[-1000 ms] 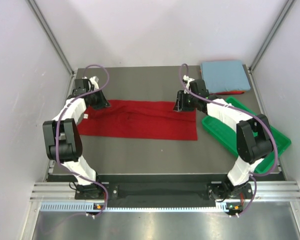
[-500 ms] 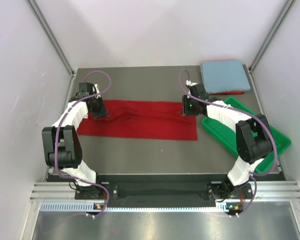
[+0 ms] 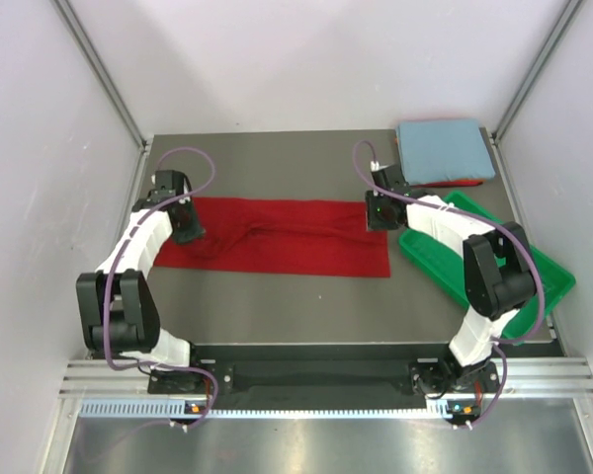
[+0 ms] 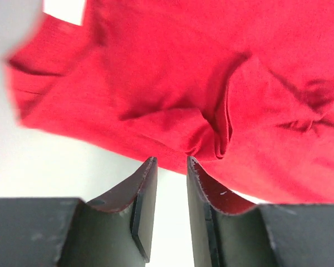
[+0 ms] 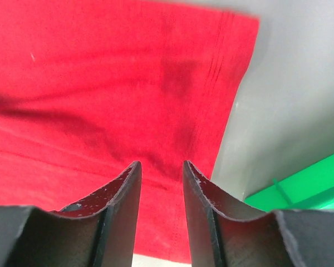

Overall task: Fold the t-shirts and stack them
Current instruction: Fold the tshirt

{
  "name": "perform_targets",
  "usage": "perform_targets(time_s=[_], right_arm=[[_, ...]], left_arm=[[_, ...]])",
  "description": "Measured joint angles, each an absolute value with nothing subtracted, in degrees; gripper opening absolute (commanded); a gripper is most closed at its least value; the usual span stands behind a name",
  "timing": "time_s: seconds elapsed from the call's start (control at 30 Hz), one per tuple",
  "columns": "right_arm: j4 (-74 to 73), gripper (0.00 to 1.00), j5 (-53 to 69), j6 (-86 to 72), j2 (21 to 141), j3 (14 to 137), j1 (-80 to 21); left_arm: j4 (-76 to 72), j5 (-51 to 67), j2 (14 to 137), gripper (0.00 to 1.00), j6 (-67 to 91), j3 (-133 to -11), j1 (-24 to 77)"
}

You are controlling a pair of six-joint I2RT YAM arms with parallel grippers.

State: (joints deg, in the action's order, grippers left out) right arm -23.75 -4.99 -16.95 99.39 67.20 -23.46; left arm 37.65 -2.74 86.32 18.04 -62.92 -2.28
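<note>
Both ends of the red shirt (image 3: 277,237).
My left pincer (image 4: 171,161) and right pincer (image 5: 161,164) each stand slightly parted, gripping nothing; cloth rumpled by the left.

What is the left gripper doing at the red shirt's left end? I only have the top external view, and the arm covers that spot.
Observer: In the left wrist view, the left gripper has its jaws slightly apart with nothing between them. The edge of the red t-shirt lies just beyond the fingertips.
Operator: Is the cloth flat there?
Observer: No. A small pinched ridge is bunched up right ahead of the fingertips.
Operator: And the right side?
Observer: The right wrist view shows the right gripper open and empty too, over flat cloth beside the stitched hem.
</note>
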Motion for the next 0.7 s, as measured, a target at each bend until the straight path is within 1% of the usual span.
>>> perform_targets(time_s=[0.1,0.13,0.17,0.23,0.33,0.5,0.7], right_arm=[[-25.17,0.37,-5.72,-16.97,100.73,70.78,-23.09],[-25.21,0.37,-5.82,-16.99,100.95,71.66,-23.07],[-25.26,0.37,-5.76,-17.06,101.01,72.2,-22.98],[-25.32,0.37,-5.19,-17.15,101.01,72.53,-22.96],[-25.52,0.38,-1.91,-16.95,101.01,72.31,-22.98],[-24.99,0.38,2.28,-16.03,101.01,71.18,-22.98],[-24.91,0.38,3.77,-15.44,101.01,70.08,-22.98]], left_arm=[[37.3,-5.28,83.53,0.39,19.2,-64.07,-2.24],[36.8,-5.21,82.94,0.39,19.55,-64.34,-2.26],[35.83,-3.84,82.41,0.38,19.79,-64.47,-2.31],[34.41,0.08,82.5,0.41,19.92,-64.66,-2.31],[33.12,5.56,85.21,0.45,20.1,-65.06,-2.2],[31.09,11.97,90.96,0.46,20.73,-64.1,-1.87],[29.89,13.1,93.82,0.47,20.86,-61.84,-0.4]])
